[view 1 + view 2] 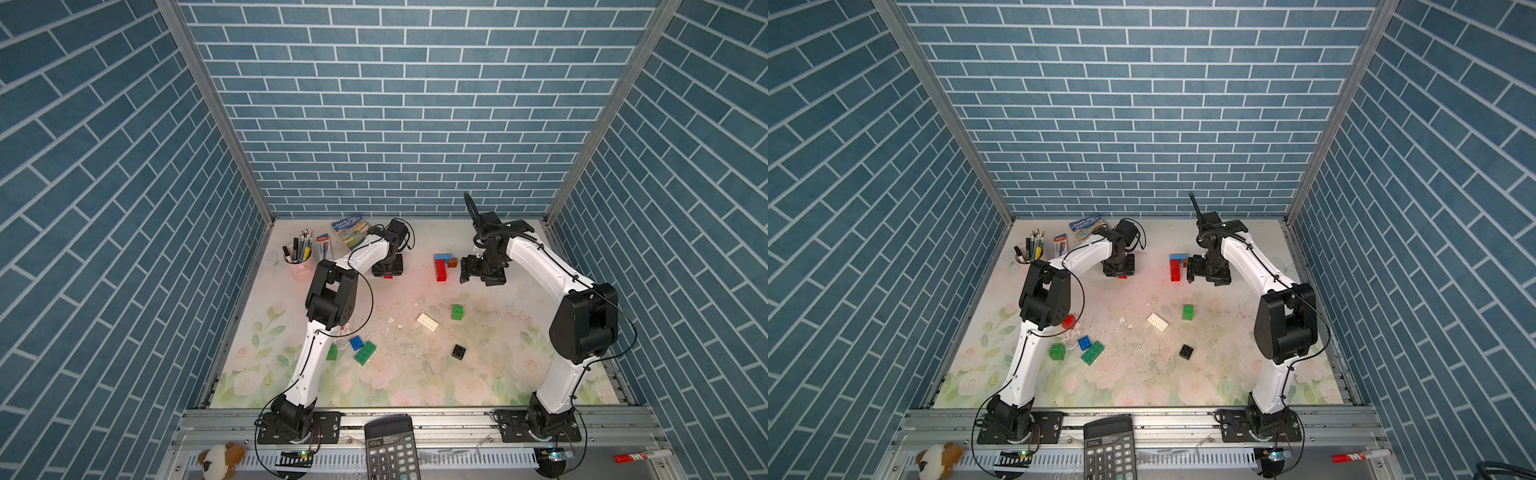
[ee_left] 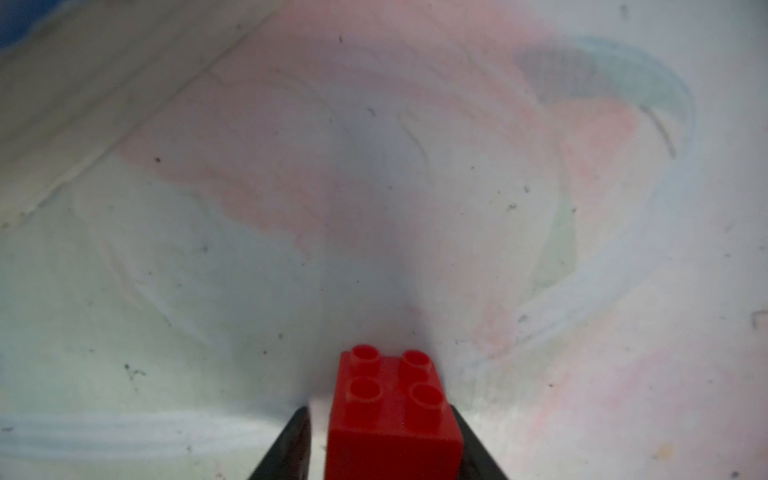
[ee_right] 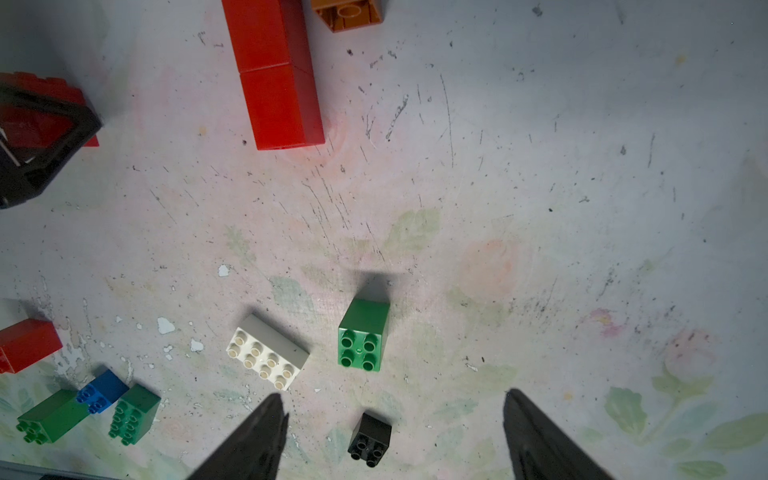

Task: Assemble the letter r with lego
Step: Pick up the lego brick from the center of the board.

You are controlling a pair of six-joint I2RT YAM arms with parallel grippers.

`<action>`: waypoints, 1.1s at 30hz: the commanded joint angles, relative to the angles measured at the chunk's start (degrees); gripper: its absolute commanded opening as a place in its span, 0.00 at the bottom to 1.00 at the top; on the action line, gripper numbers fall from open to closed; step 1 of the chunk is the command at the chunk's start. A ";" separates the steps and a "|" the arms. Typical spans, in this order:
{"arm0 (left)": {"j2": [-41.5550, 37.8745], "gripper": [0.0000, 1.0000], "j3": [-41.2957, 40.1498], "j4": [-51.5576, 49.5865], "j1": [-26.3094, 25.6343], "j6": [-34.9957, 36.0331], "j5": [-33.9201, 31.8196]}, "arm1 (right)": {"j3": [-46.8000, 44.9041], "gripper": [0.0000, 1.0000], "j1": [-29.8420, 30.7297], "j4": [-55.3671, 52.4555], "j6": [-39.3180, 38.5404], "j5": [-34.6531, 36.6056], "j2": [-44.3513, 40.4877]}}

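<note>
A red square brick sits between the fingers of the left hand, whether clamped I cannot tell, and the letter's red stem, long axis pointing at the back wall, lies well to its right, just beside the spread, empty right hand

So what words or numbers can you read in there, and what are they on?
"M": white letter on the red marker.
Booklet: cover print too small to read.
Small box beside the pen cup: label blurred.
Calculator: brand and keys too small.
Lego bricks: no writing seen.
</note>
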 commanded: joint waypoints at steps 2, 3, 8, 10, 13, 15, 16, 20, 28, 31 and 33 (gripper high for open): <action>-0.41 0.37 -0.93 -1.18 0.19 0.86 0.17 | 1.37 0.83 -0.18 -1.84 0.33 -0.71 1.33; -0.53 0.36 -0.89 -1.36 0.24 0.97 0.18 | 1.37 0.83 -0.20 -1.77 0.33 -0.72 1.34; -4.00 0.33 -5.50 0.99 0.10 1.17 1.32 | 1.00 0.83 -0.21 -1.76 0.50 -0.64 1.25; -6.05 0.33 -8.88 3.25 0.02 1.09 2.39 | 0.75 0.83 -0.20 -1.58 0.60 -1.34 1.54; -8.98 0.33 -12.47 5.52 -0.11 1.52 3.64 | 1.02 0.83 -0.20 -0.68 0.72 -2.17 1.78; -11.55 0.32 -15.06 6.89 -0.50 2.05 3.59 | 1.22 0.83 -0.20 0.38 1.27 -3.12 1.48; -13.34 0.32 -16.80 7.91 -0.72 2.36 3.76 | 1.21 0.83 -0.19 0.98 1.46 -4.02 1.32; -21.54 0.32 -25.23 13.23 -1.60 3.84 4.79 | 0.85 0.83 -0.20 2.68 1.65 -8.41 0.91; -41.40 0.32 -45.55 22.99 -2.65 6.10 7.11 | 0.23 0.83 -0.16 4.06 1.91 -14.97 -0.16; -49.29 0.32 -52.16 24.44 -3.42 6.08 7.23 | 0.71 0.83 -0.04 4.60 2.42 -17.37 -0.45; -54.37 0.33 -55.38 24.61 -4.41 6.10 6.79 | 0.67 0.83 0.13 5.44 3.06 -18.59 -1.15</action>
